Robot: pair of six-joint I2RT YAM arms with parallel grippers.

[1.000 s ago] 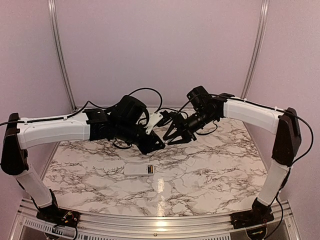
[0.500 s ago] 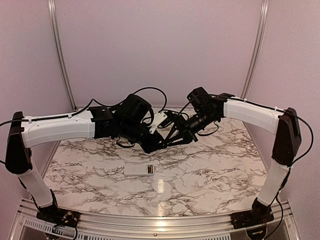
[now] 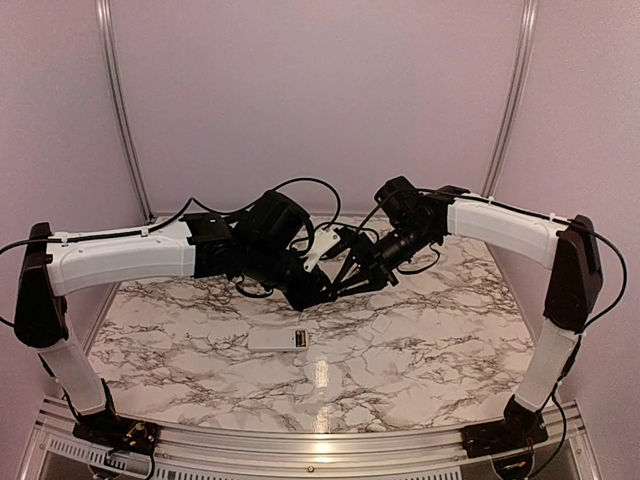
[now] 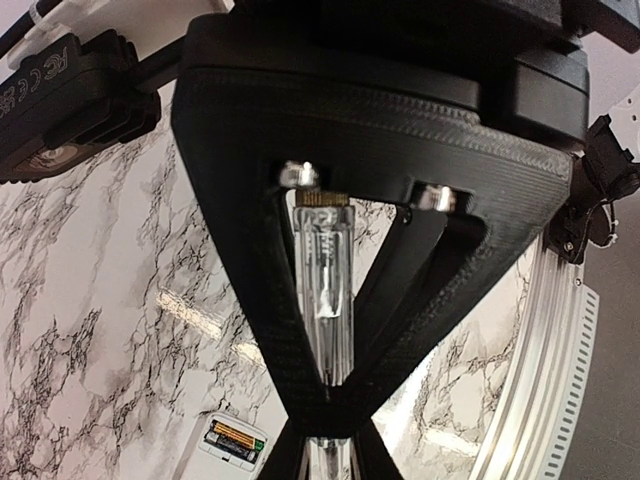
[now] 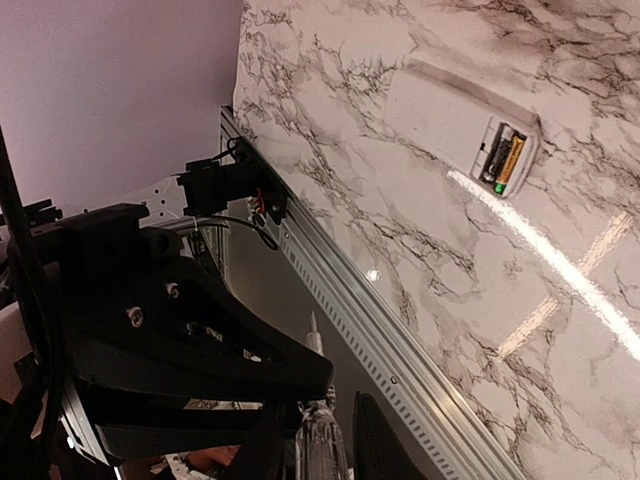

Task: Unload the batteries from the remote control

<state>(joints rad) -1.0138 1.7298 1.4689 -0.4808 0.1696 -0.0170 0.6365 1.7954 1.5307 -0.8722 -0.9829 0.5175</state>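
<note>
White remote control (image 3: pixel 270 341) lay on the marble table (image 3: pixel 430 340), at six o'clock below both arms, batteries (image 3: pixel 300 340) in its open compartment. Overhead the left jaws pinched a clear-handled tool (image 4: pixel 324 300); the right jaws stood spread around it.

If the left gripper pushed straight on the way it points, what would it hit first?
Most likely the right gripper: from above, the two meet tip to tip around the clear tool held by the left gripper. Depth is uncertain.

White marble-veined tabletop (image 3: pixel 450 330), glossy light streak (image 3: pixel 321 375) on it; plain lilac walls (image 3: pixel 320 100), two aluminium uprights (image 3: pixel 118 110)
</note>
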